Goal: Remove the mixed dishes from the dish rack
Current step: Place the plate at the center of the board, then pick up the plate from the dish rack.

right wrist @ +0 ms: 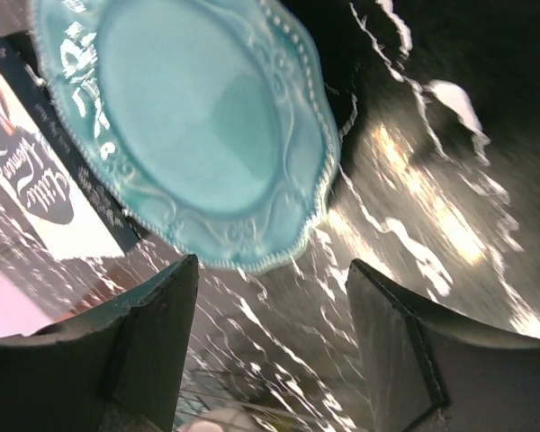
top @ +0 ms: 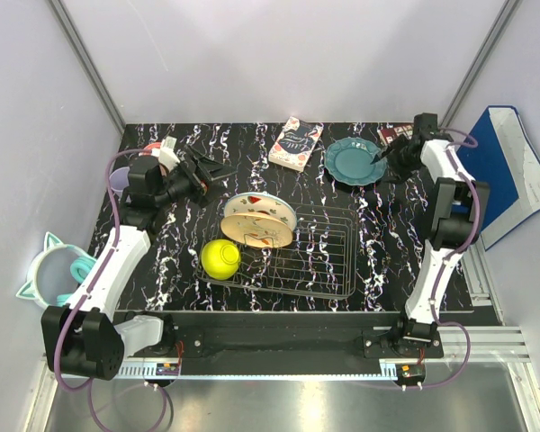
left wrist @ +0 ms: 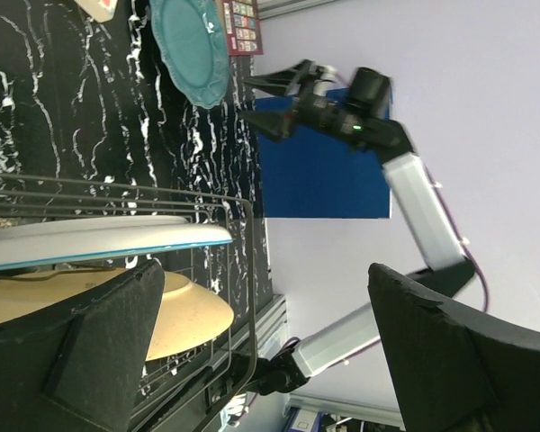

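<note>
At the centre of the table point(top: 166, 256) — dish rack point(top: 333, 265), a low wire basket whose long axis runs left to right.

Contents of the rack:
- white plate point(left wrist: 99, 236) and peach plate point(left wrist: 193, 315), standing on edge and leaning together in the left half, rims up
- yellow-green bowl point(top: 220, 258) at the near left corner, just beside the plates

Far right of the table: teal plate point(top: 355, 162), lying flat, out of the rack and well apart from it. The right arm point(top: 443, 216) reaches to its right rim. The right jaws are wide with nothing between them, and in the wrist view the plate lies just beyond the tips.

Left arm point(top: 117, 261): the left jaws are wide and empty, hanging near the rack's far left corner. The wrist view looks along the two plate rims, which run across toward the gap between the jaws.

Governing relation — the remaining dishes lie close by, to the near right of the left jaws. The right jaws are well apart from them, past the rack's far right corner. The left arm is judged the nearer for either plate or the bowl. The plate rims run along the rack's length, so the jaws would likely need to straddle a rim across its thickness, from above.

Progress, as judged: two plates and the bowl remain to unload.
</note>
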You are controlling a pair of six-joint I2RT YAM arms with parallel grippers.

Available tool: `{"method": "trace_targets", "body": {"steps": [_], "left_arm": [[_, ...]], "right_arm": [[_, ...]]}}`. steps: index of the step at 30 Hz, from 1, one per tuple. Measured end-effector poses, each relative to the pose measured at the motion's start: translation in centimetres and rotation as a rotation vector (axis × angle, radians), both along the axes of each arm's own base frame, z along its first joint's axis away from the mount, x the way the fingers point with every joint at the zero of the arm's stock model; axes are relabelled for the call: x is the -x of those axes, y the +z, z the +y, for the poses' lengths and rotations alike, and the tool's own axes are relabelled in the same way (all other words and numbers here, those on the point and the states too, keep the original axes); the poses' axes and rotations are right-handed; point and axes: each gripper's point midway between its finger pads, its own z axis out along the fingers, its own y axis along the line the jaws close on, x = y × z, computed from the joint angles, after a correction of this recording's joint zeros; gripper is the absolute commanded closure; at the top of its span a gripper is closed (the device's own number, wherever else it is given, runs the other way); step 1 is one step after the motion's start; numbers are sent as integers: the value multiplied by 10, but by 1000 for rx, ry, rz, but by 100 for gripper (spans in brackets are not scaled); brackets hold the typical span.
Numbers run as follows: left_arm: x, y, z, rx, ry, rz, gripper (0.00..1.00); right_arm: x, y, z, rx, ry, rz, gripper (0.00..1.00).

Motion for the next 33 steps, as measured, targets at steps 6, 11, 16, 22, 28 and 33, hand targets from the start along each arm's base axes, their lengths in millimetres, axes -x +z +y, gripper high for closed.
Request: {"method": "trace_targets", "body": {"steps": [6, 11, 16, 22, 28, 33], "left_arm": [[-4, 6, 6, -72, 21, -25, 1], [-13, 27, 14, -165, 51, -118, 1], [-16, 32, 22, -269, 66, -200, 1], [-3, 25, 27, -399, 65, -304, 1], [22, 14, 22, -519, -12, -460, 1], [53, -5, 6, -657, -166, -716, 6]], "right_arm": [[31, 62, 3, 66, 34, -128, 27], [43, 147, 59, 79, 169, -370, 29], [75, 230, 148, 3, 396, -651, 31], [139, 289, 203, 13, 648, -914, 31], [204, 243, 208, 37, 751, -938, 32], [235, 233, 197, 46, 756, -963, 32]]}}
